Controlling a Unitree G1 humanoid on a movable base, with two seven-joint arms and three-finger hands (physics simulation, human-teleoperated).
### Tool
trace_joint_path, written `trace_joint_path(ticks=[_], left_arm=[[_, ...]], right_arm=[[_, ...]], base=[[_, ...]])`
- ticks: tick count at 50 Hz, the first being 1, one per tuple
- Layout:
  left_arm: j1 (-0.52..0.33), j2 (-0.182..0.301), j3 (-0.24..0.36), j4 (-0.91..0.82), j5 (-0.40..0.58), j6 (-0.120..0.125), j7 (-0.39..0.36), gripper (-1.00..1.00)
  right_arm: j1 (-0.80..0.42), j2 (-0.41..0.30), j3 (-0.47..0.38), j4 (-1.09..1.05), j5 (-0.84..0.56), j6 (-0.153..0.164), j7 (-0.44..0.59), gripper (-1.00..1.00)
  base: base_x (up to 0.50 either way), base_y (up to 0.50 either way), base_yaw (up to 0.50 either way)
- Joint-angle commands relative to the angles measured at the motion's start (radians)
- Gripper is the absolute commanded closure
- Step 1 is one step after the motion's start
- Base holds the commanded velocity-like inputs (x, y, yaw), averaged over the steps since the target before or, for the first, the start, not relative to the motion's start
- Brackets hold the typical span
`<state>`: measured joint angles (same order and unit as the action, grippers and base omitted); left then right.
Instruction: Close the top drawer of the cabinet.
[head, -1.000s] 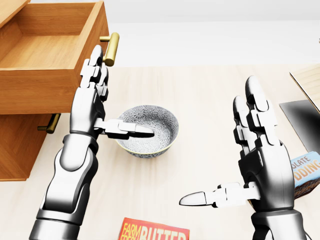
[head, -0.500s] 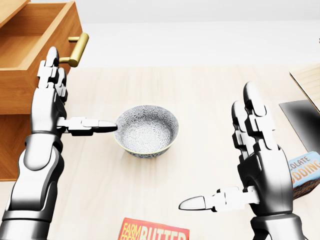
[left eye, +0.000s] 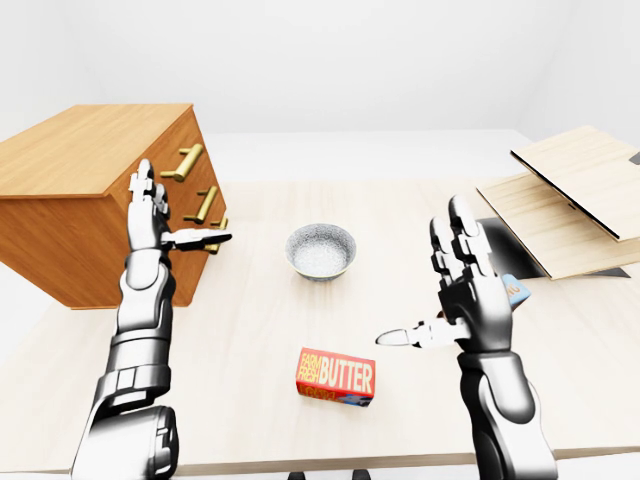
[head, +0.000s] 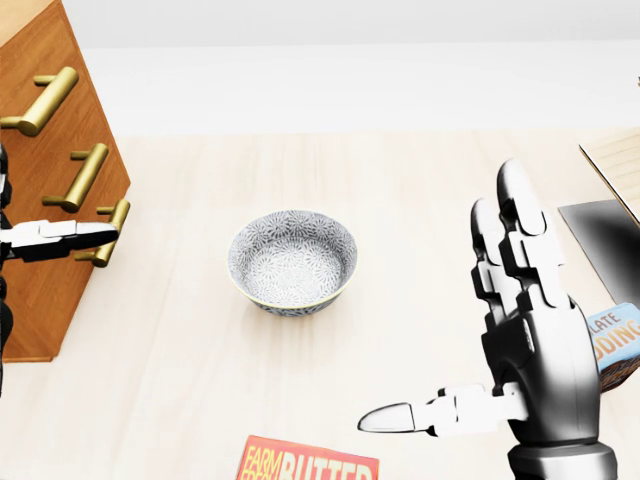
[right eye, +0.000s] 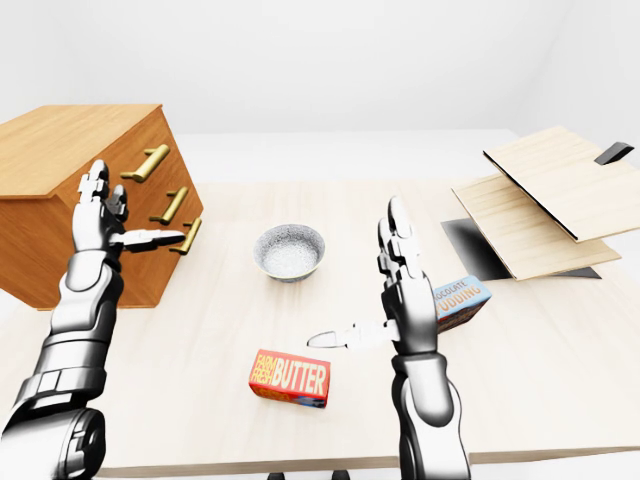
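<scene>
I see the wooden cabinet (left eye: 90, 200) at nine o'clock on the tabletop (left eye: 250, 330). Its top drawer (right eye: 150, 160) sits flush with the two below it. My left hand (left eye: 150, 215) is up flat against the cabinet face, fingers held together, thumb pointing to three o'clock. The bowl (head: 292, 262) sits in the middle. The butter box (left eye: 336, 376) lies at six o'clock. My right hand (right eye: 400, 285) is up and spread wide, holding nothing. A pudding box (right eye: 462, 300) is just beside it.

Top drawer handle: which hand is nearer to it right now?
Left. The left hand is open against the cabinet face just below the top drawer handle; the right hand is open far across the table, right of the bowl.
</scene>
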<state>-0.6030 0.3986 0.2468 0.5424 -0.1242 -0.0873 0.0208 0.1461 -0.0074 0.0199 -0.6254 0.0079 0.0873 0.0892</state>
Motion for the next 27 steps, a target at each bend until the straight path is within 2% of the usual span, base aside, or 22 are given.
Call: trace_joint_path(ticks=[1,8,14,22,27], left_arm=[[-0.036,0.153,0.08,0.16,-0.038,0.0,0.024,-1.0],[-0.056,0.23,0.104,0.253,-0.07,0.0,0.024,-1.0],[-0.062,0.261,0.107,0.297,-0.092,0.0,0.023,-1.0],[-0.044,0.239,0.093,0.249,-0.096,0.0,0.029,-1.0],[0.029,0.205,0.105,0.064,-0.096,0.0,0.028,-1.0]], right_arm=[[0.016,0.0,0.003,-0.033,-0.003,0.0,-0.003,-1.0],[0.025,0.001,0.006,-0.051,-0.007,0.0,-0.005,-1.0],[0.033,0.001,0.012,-0.052,-0.011,0.0,-0.007,-1.0],[0.038,0.001,0.024,-0.071,-0.017,0.0,-0.012,-1.0],[0.044,-0.001,0.026,-0.088,-0.018,0.0,-0.013,-1.0]], base=[[0.0,0.0,0.0],[0.0,0.0,0.0],[0.0,0.0,0.0],[0.0,0.0,0.0],[0.0,0.0,0.0]])
